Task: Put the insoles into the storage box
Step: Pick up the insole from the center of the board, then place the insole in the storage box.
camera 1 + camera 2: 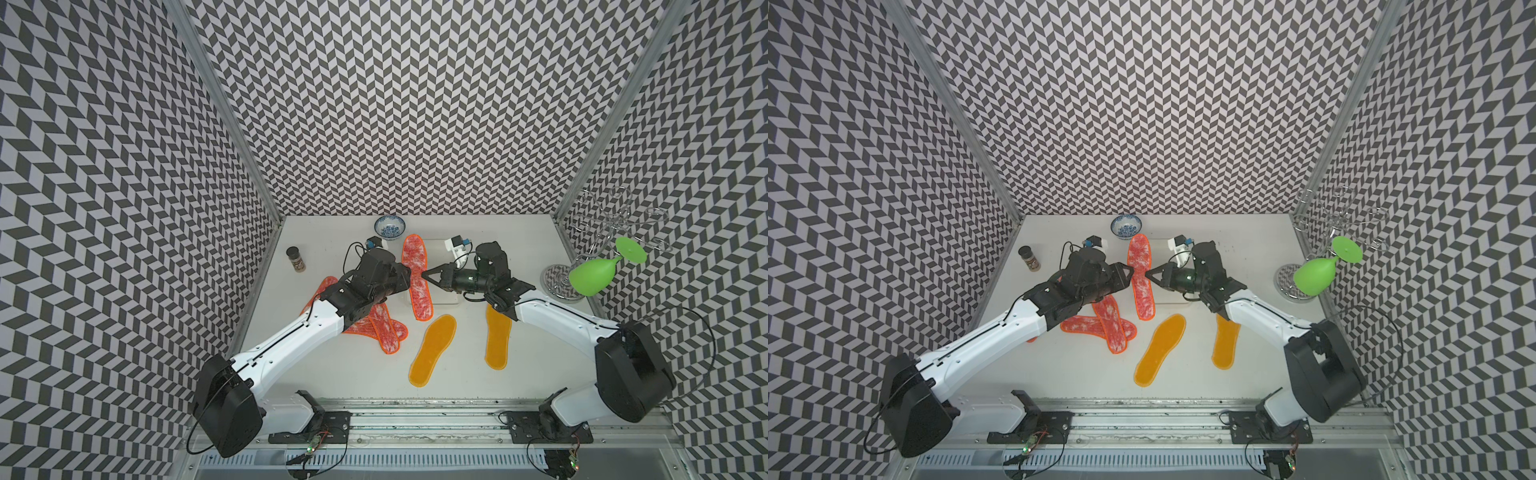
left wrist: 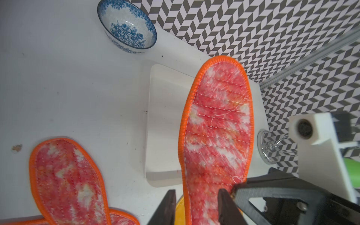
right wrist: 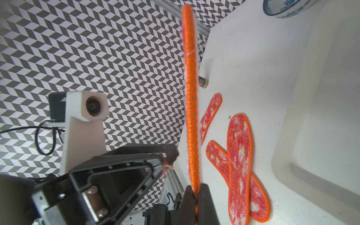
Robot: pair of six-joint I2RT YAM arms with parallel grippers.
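A red-and-white mottled insole [image 1: 417, 276] [image 1: 1140, 266] hangs above the left edge of the storage box [image 1: 452, 300] [image 1: 1168, 308], a shallow white tray. My right gripper [image 1: 425, 275] [image 3: 196, 186] is shut on its orange edge, seen edge-on in the right wrist view. My left gripper [image 1: 409, 277] [image 2: 195, 191] is on the insole's other side, jaws apart, with the insole [image 2: 216, 126] running between the fingers. Crossed mottled insoles [image 1: 386, 332] [image 3: 239, 165] lie by the left arm. Two yellow insoles [image 1: 432, 351] [image 1: 498, 336] lie nearer the front.
A blue-and-white bowl [image 1: 389, 227] stands at the back, just left of the tray. A spice jar [image 1: 296, 258] stands near the left wall. A green plastic wine glass [image 1: 590, 274] hangs on a wire rack [image 1: 559, 284] at the right wall.
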